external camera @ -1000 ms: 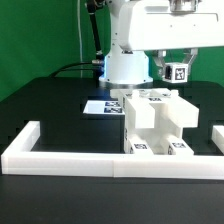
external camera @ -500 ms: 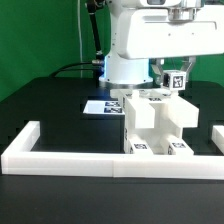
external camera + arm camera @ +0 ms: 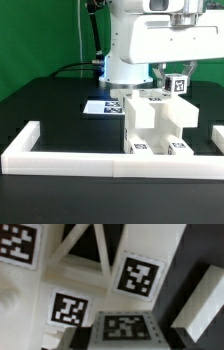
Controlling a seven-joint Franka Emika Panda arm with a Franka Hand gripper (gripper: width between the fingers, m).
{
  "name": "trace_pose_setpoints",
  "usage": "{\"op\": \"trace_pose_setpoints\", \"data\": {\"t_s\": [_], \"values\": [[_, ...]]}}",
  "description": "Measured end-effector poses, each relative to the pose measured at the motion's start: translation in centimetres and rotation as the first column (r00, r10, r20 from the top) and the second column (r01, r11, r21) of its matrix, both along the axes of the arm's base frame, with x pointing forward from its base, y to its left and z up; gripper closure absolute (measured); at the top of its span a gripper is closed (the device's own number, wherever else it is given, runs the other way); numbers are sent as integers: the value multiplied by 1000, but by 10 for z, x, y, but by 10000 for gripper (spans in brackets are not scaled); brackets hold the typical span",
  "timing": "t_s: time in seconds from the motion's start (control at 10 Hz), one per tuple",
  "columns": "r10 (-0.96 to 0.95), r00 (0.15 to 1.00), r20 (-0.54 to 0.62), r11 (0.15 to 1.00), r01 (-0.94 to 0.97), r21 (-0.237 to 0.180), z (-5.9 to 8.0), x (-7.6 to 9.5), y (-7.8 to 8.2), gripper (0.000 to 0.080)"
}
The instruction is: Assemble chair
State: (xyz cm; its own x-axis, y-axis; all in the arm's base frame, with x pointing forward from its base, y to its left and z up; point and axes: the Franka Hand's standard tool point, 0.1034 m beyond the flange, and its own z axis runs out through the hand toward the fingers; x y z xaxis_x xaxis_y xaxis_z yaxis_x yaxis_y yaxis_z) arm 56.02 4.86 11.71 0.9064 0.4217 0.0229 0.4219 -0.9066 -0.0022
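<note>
Lowered since earlier frame: tool, clenched on tagged part, hangs at upper right; chair lies just below-left.

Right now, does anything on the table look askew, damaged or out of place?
Nothing stands out. The chair assembly rests behind the border wall, and the tool grips a small tagged part above it.

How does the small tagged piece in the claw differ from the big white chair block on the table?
The small piece hangs in the shut claw, off the table; the chair block rests on it, by the border wall. The small piece is far smaller and shows fewer tags; the chair block shows several. Both carry black-and-white square tags.
</note>
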Motion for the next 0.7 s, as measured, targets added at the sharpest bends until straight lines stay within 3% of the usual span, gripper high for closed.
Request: {"op": "trace_pose_setpoints", "data": {"t_s": [0.7], "values": [[4, 1000, 8, 1000, -4, -2, -2, 3, -1, 522]]}}
